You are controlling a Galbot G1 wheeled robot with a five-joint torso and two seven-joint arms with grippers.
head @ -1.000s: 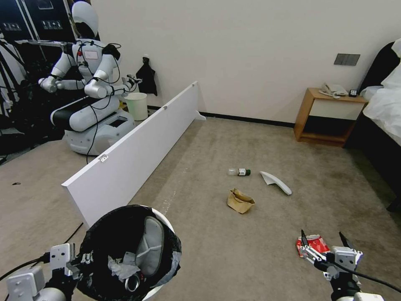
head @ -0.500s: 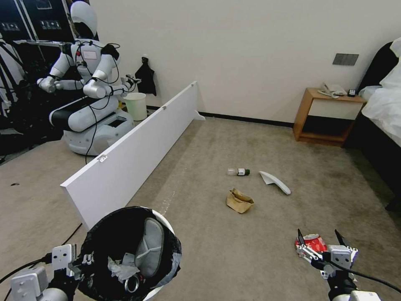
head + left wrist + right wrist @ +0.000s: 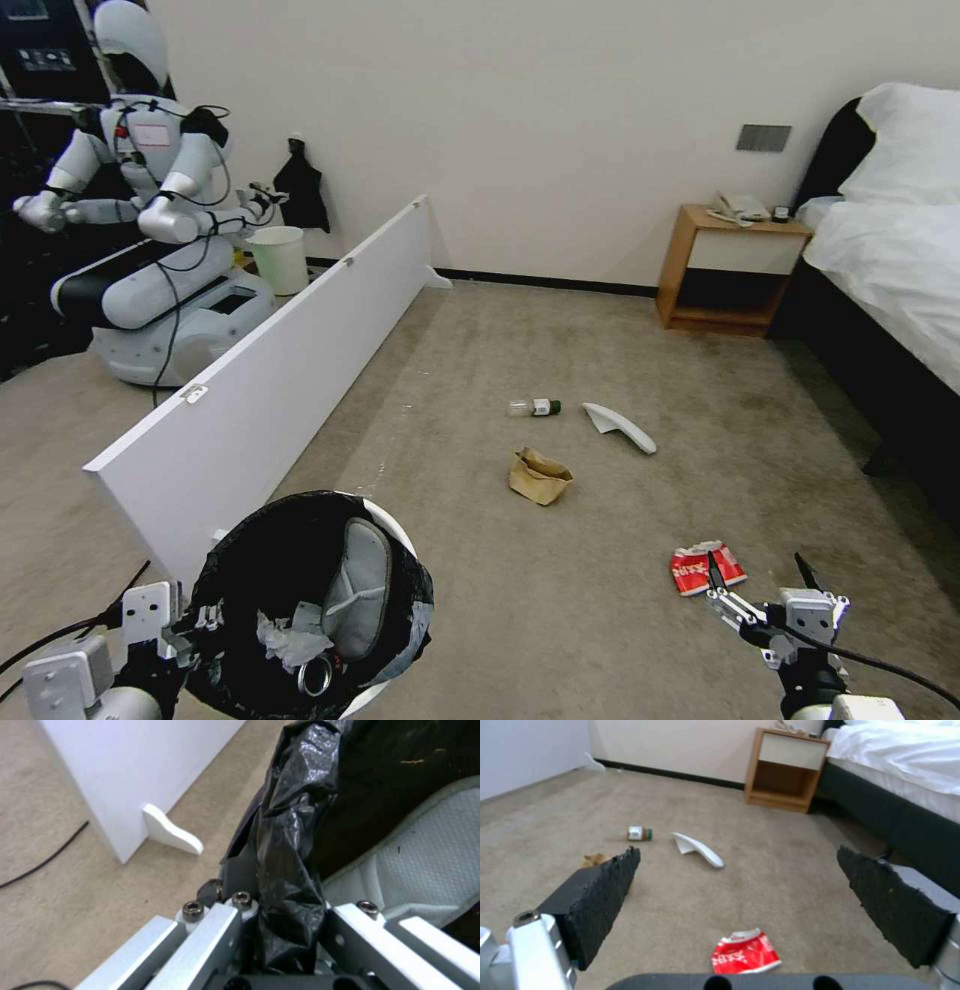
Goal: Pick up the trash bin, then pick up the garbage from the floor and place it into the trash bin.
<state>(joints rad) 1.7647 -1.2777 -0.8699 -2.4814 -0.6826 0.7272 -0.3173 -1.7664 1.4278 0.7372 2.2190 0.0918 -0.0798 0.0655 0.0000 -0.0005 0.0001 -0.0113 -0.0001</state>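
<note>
The trash bin (image 3: 385, 625), white with a black liner (image 3: 295, 832), is at lower left in the head view. My left gripper (image 3: 172, 632) is shut on its rim and liner, and the left wrist view shows the plastic pinched between the fingers (image 3: 220, 922). A white slipper (image 3: 356, 588), a tissue and a can lie inside the bin. My right gripper (image 3: 762, 588) hangs open low over the floor (image 3: 500, 590). A red wrapper (image 3: 707, 567) (image 3: 745, 954) lies just ahead of it. Farther off lie a brown paper bag (image 3: 540, 476), a bottle (image 3: 533, 407) and a second slipper (image 3: 620, 427).
A long white board (image 3: 260, 390) stands on edge along the left. Behind it are another robot (image 3: 150, 230) and an unlined pale bin (image 3: 278, 258). A wooden nightstand (image 3: 725, 265) and a bed (image 3: 890, 290) line the right side. A black cable (image 3: 45, 858) lies beside the board.
The head view has swung to the right, so the whole scene sits farther left and more of the bed shows. The red wrapper now shows behind the right gripper's left fingertip.
</note>
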